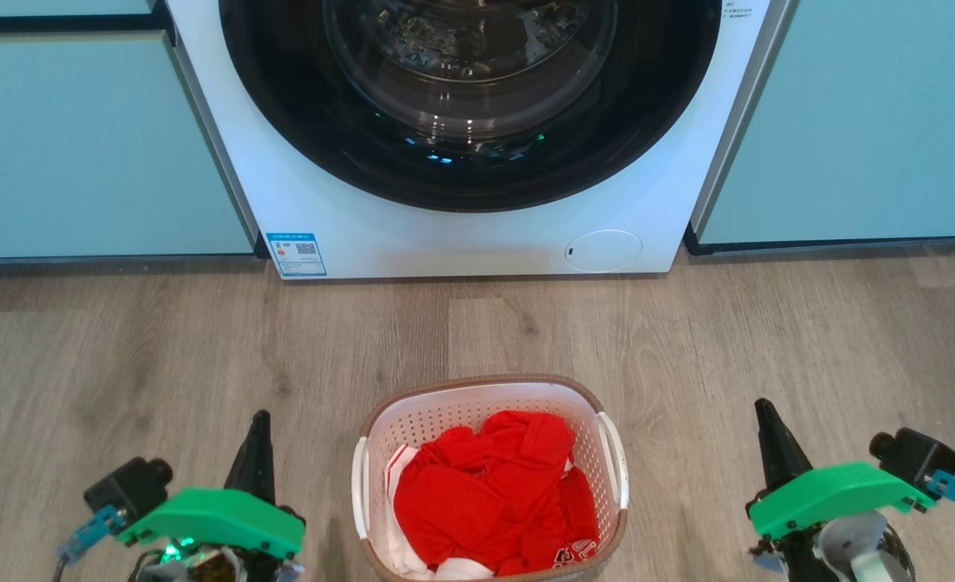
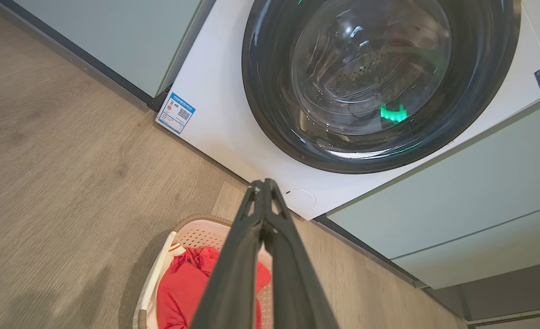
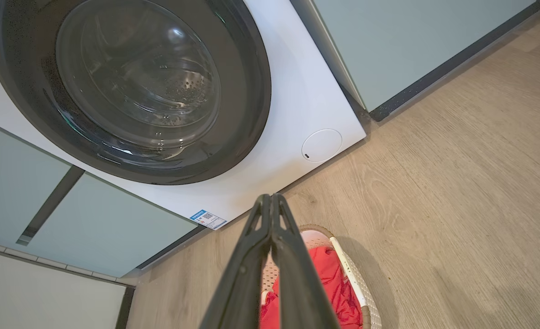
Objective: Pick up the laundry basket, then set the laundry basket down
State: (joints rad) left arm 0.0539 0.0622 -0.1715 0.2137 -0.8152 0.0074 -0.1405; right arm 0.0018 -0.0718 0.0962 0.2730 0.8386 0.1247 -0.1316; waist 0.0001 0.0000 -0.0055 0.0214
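Clearly, both pairs of jaws are pressed together with nothing between them: on the left gripper (image 1: 259, 420) and on the right gripper (image 1: 765, 411) the two dark fingers meet at the tip (the wrist views show this best). The grippers hang one at each side of the laundry basket (image 1: 453, 414), well apart from it, and neither touches it. The basket stands upright on the wooden floor (image 1: 162, 347), between the two grippers and some way in front of the washer (image 1: 461, 242). Inside it lies red clothing (image 1: 494, 493) with a little white cloth under it. In my judgement this scene fits two stages equally well: the arms standing ready beside a basket that is to be taken, or the arms standing clear of a basket that is already set down. The pictures do not settle which one it is, so I name no next move. I can only say that any hold on this basket would need opened jaws and would probably go by the left handle (image 1: 359, 485) and the right handle (image 1: 613, 461) together, to keep the load level.
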